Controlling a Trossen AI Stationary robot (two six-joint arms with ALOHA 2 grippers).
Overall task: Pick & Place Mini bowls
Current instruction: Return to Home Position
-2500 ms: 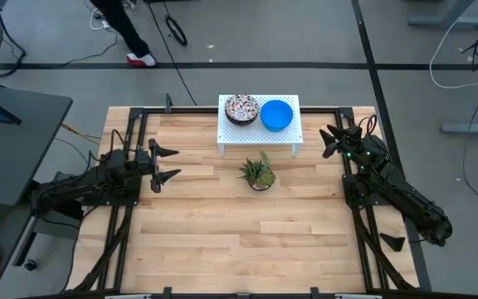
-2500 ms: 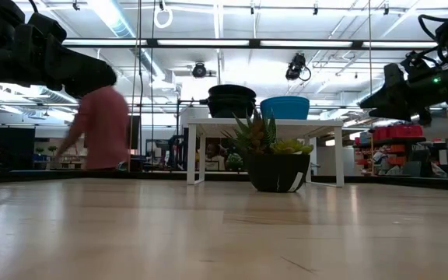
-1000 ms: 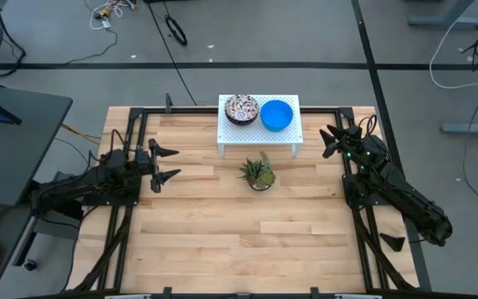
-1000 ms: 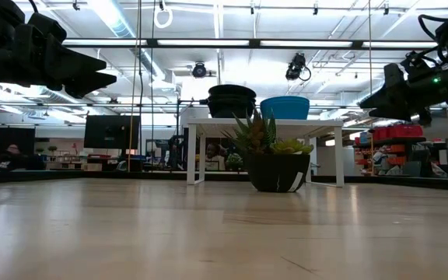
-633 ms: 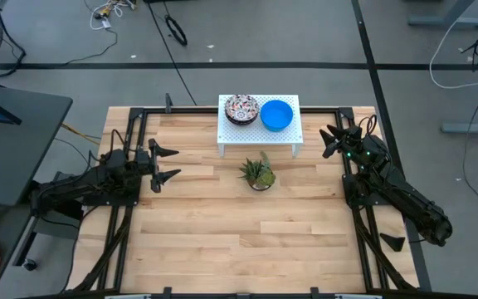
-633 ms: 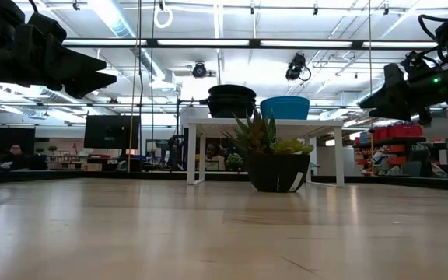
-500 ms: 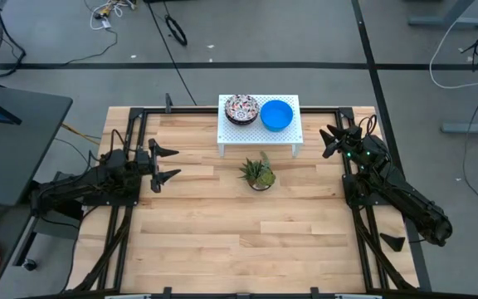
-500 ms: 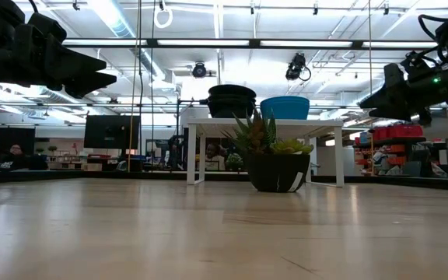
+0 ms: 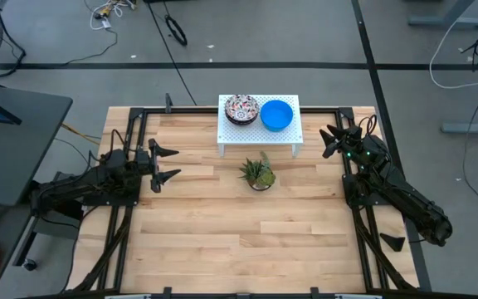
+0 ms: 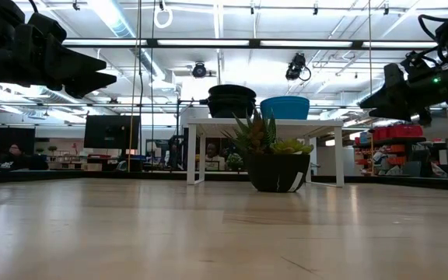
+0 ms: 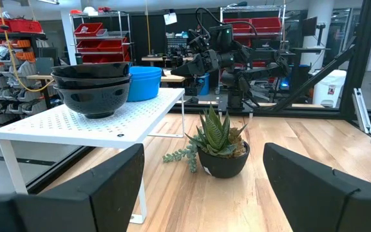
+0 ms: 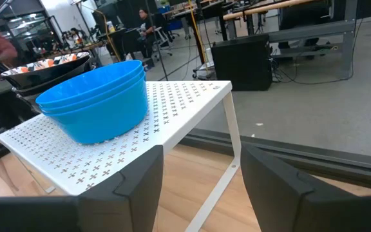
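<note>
Shelf: a white perforated metal riser [image 9: 259, 133] stands at the upper centre of the high view, at the far edge of the pale wooden slatted table [image 9: 222, 241]; raised on legs, it keeps the bowls clear of the tabletop.
Bowls: a stack of bright blue plastic mini bowls [image 9: 277, 115] sits on the shelf's right half, and a stack of red-and-dark floral-patterned white mini bowls [image 9: 241, 108] on its left half; nesting them likely saves space, so only the top bowl of each can be taken.
Plant: a small green succulent in a dark round pot [image 9: 258, 173] stands just below the shelf in the high view, an obstacle to reaching from the near side.
Left gripper [image 9: 166, 164]: at the left-middle of the high view, well apart from the shelf, jaws spread wide and empty, pointing toward the plant.
Right gripper [image 9: 329, 139]: at the right of the high view, near the shelf's blue-bowl end, jaws spread with nothing between them; judged best placed for the first pick.
</note>
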